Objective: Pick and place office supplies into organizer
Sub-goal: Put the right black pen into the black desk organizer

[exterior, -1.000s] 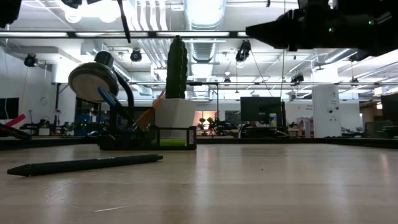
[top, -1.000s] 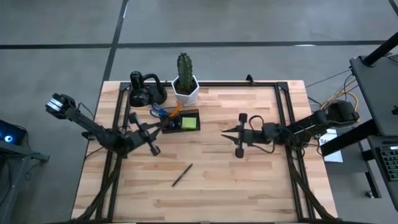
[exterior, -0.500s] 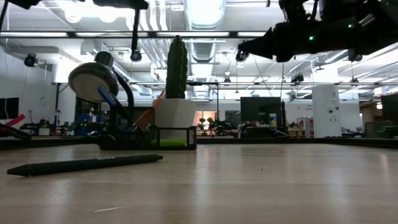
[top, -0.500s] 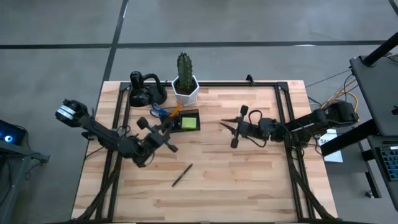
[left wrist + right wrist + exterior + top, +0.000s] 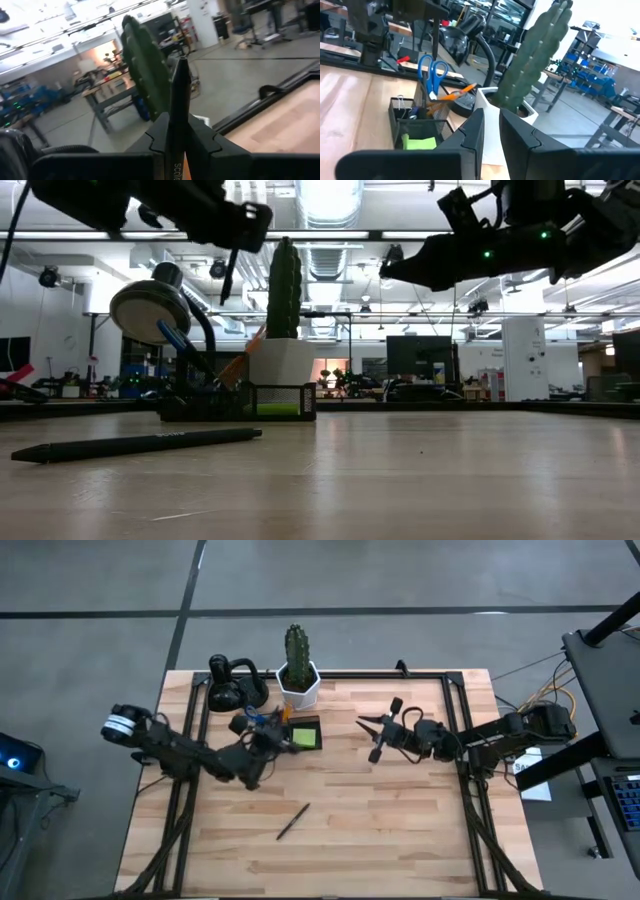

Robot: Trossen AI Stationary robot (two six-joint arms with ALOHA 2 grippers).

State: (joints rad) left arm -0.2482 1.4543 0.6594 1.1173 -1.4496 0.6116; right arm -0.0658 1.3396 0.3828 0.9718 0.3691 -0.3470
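Organizer, a small dark mesh box, is set near the table's back edge, beside a white hexagonal pot with a ribbed green cactus. Blue-handled scissors, an orange pencil and a lime pad are held in it. Pale wood planks form the table; a bright workshop is seen behind. One slim black pen lies loose. Another pen is clamped upright by the left gripper high above the organizer. The right gripper is raised, nearly closed, empty.

Wood table w/ organizer, cactus pot, black looped gadget, loose pen.
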